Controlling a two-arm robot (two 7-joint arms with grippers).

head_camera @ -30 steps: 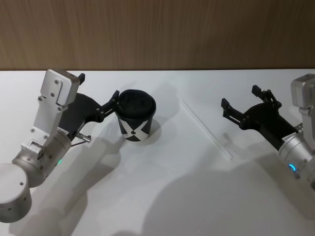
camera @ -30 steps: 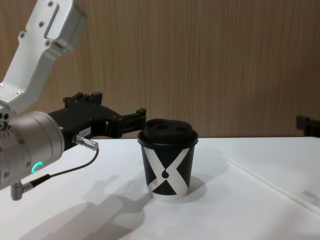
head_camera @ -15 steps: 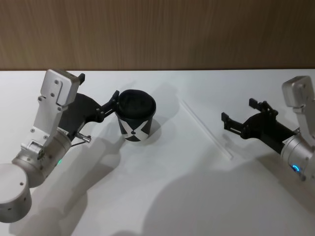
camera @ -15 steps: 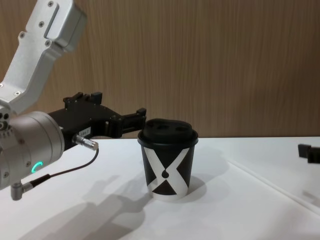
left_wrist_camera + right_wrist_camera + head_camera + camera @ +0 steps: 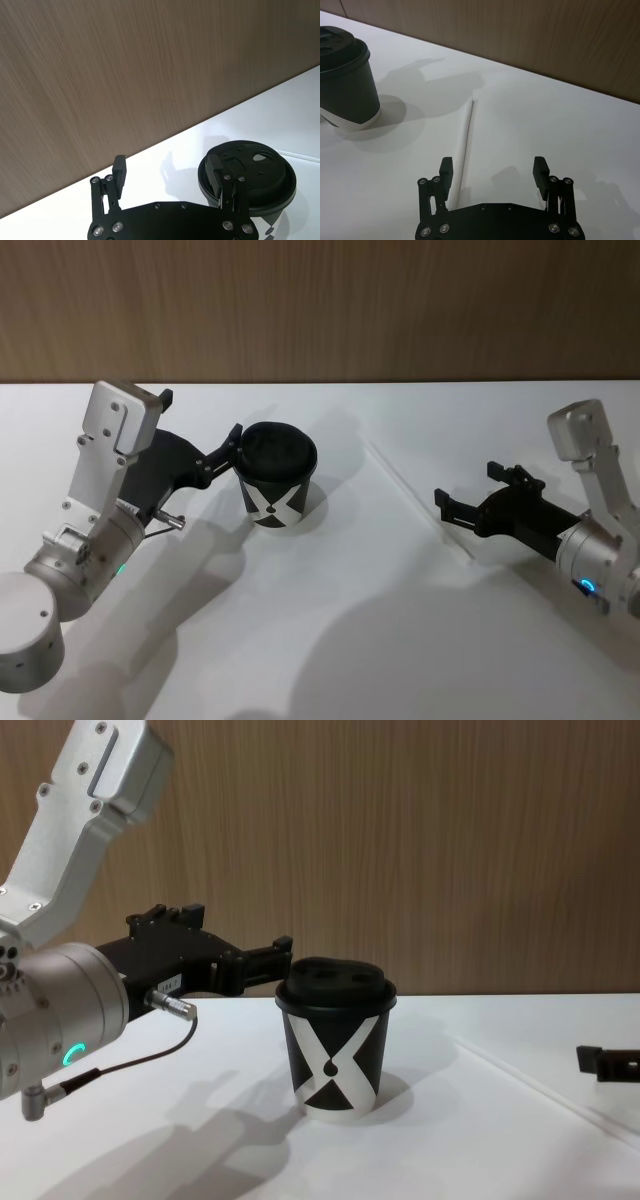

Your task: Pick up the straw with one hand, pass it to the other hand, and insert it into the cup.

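The white straw (image 5: 408, 492) lies flat on the white table, right of the cup (image 5: 278, 476), a black-and-white X-patterned paper cup with a black lid. My right gripper (image 5: 467, 487) stands open just above the table beside the straw's near half. In the right wrist view the straw (image 5: 465, 134) runs past one finger of that gripper (image 5: 492, 167). My left gripper (image 5: 200, 418) stays open at the cup's left, one fingertip at the lid's rim (image 5: 247, 172). The chest view shows the cup (image 5: 338, 1050) and straw (image 5: 540, 1090).
A wood-panelled wall (image 5: 320, 300) rises behind the table's far edge. A thin dark cable with a metal plug (image 5: 170, 1005) hangs from my left wrist. Bare white tabletop (image 5: 330, 640) spreads in front of the cup and between both arms.
My right gripper has moved left and down toward the straw, staying open. The left arm, the cup and the straw have not moved.
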